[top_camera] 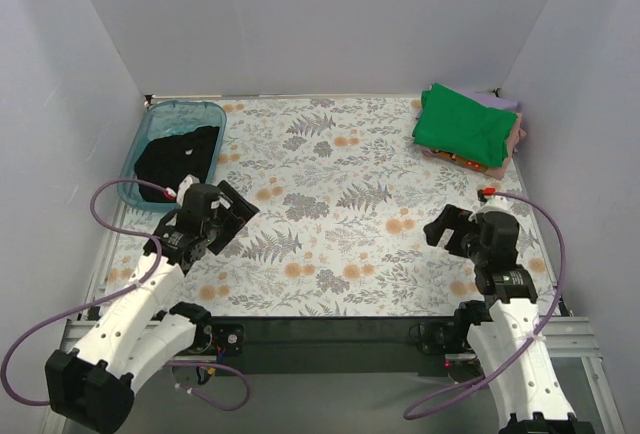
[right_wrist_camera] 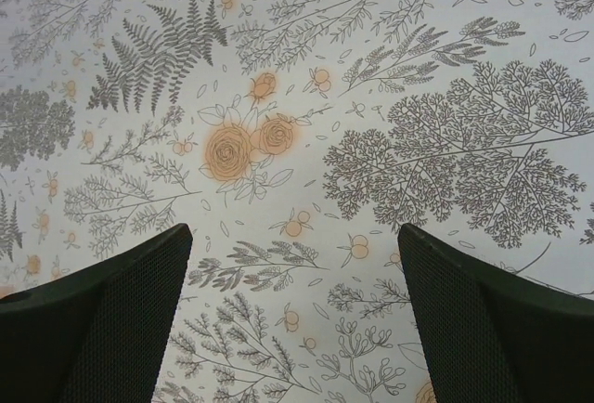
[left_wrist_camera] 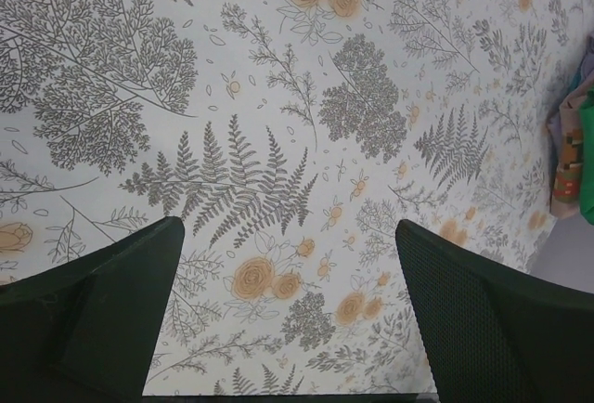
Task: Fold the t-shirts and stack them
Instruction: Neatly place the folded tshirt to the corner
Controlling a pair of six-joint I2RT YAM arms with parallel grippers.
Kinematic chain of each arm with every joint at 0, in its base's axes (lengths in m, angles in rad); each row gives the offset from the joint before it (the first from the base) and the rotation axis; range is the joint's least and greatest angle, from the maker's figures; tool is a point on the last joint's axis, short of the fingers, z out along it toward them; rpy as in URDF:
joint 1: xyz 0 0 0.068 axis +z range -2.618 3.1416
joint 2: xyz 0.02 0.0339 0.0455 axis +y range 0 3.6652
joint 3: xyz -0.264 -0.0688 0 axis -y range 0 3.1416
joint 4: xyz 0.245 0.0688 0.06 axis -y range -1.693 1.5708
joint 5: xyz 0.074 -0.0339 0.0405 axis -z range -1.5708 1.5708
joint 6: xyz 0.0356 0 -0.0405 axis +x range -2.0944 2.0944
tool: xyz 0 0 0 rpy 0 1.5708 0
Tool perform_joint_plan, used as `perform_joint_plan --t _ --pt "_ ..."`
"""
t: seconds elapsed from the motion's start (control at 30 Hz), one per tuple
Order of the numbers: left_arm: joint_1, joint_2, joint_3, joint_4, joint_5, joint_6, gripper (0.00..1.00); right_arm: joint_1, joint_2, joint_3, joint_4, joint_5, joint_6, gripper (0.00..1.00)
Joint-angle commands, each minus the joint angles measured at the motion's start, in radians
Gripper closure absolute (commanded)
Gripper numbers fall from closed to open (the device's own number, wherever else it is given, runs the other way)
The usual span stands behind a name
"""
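Note:
A folded bright green t-shirt (top_camera: 463, 126) tops a stack at the far right corner, with the lavender tee (top_camera: 497, 101) and the pink tee (top_camera: 512, 142) showing at its edges. The stack's edge also shows in the left wrist view (left_wrist_camera: 574, 157). A black t-shirt (top_camera: 178, 157) lies crumpled in the teal bin (top_camera: 160, 119) at the far left. My left gripper (top_camera: 238, 216) is open and empty over the floral cloth, just right of the bin. My right gripper (top_camera: 442, 230) is open and empty, well in front of the stack.
The floral tablecloth (top_camera: 330, 204) covers the table. Grey walls close in the back and sides. A metal rail (top_camera: 330, 334) runs along the near edge. Purple cables loop beside both arms.

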Motion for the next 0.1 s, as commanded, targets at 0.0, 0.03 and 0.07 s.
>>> perform_joint_plan --t 0.0,0.03,0.07 --pt "-0.004 -0.033 0.034 -0.061 -0.05 -0.029 0.02 -0.005 -0.043 0.006 0.028 -0.042 0.004 0.01" --pt "-0.004 -0.036 0.036 -0.065 -0.053 -0.031 0.02 -0.005 -0.053 0.006 0.028 -0.028 0.013 0.01" --pt "-0.004 -0.039 0.039 -0.072 -0.056 -0.032 0.02 -0.003 -0.066 0.008 0.027 -0.012 0.016 0.02"
